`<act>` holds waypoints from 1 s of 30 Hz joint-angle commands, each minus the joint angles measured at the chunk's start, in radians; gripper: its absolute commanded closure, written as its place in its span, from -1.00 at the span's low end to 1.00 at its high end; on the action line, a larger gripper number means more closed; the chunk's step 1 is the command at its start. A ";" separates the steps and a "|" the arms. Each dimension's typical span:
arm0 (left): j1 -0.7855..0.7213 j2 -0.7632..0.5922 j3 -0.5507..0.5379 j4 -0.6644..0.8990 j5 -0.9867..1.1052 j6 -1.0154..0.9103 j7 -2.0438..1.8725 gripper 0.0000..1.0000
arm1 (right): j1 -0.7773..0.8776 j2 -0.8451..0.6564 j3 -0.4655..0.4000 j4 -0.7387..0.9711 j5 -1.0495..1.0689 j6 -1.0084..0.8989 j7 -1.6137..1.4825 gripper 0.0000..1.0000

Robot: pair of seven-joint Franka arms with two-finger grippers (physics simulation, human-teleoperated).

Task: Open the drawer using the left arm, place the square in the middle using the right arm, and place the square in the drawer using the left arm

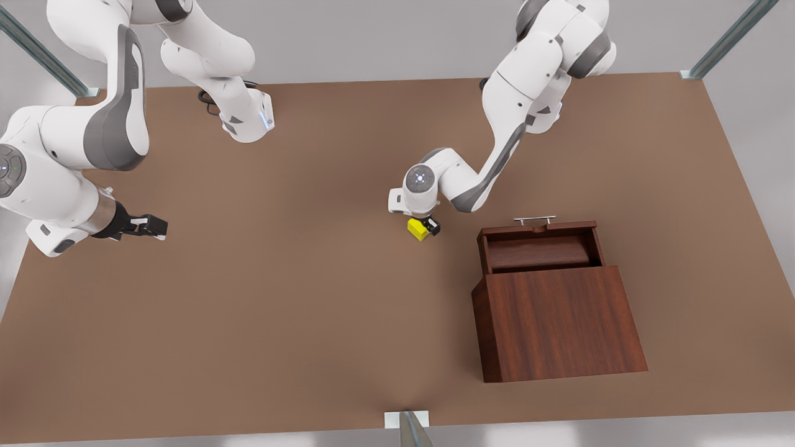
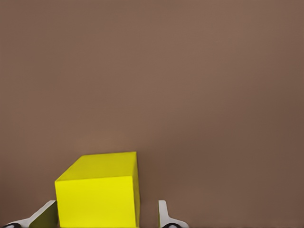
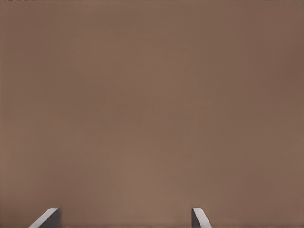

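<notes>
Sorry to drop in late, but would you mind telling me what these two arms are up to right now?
The drawer of the wooden cabinet is already pulled open. The left hand is down at the yellow cube on the brown table, beside the cabinet; its fingers straddle the cube, and a gap shows on one side. The right hand waits open, off at the front view's left.

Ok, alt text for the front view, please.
The left tool straddles the yellow square mid-table, beside a wooden cabinet whose drawer is pulled open. The right tool waits open at the front view's left.
</notes>
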 commanded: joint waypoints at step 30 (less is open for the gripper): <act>0.002 0.027 0.028 0.002 -0.031 0.043 -0.007 -0.26 | 0.001 0.000 0.002 0.008 0.002 0.003 0.002 -1.00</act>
